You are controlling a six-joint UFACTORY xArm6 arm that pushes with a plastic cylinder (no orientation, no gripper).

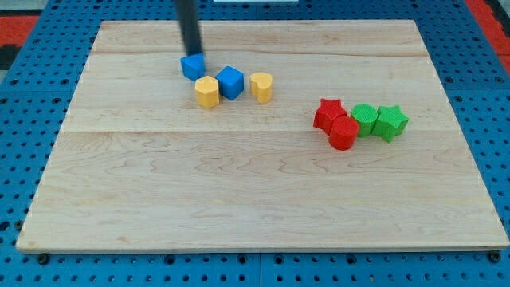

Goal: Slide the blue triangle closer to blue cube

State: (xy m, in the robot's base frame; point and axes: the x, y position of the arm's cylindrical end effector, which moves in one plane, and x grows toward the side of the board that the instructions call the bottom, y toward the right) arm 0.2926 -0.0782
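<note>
Seemingly light, rigid and slick, the blue triangle [192, 65] at upper left touches my tip [193, 53], a jawless end effector grasping nothing, best pushed from its upper-left side toward the blue cube [230, 82].

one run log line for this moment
my tip: at top edge of blue triangle | blue cube: lower right of triangle, small gap | task: unfinished

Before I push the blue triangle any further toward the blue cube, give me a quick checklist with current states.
1. My tip at the blue triangle, on its top side: ok.
2. Tip actually touching it: cannot tell.
3. Blue cube to the triangle's lower right, small gap between: ok.
4. Push line from the top side aims at the cube: not ok, cube lies rightward.
5. Yellow blocks flank the cube, may get bumped: not ok.
</note>
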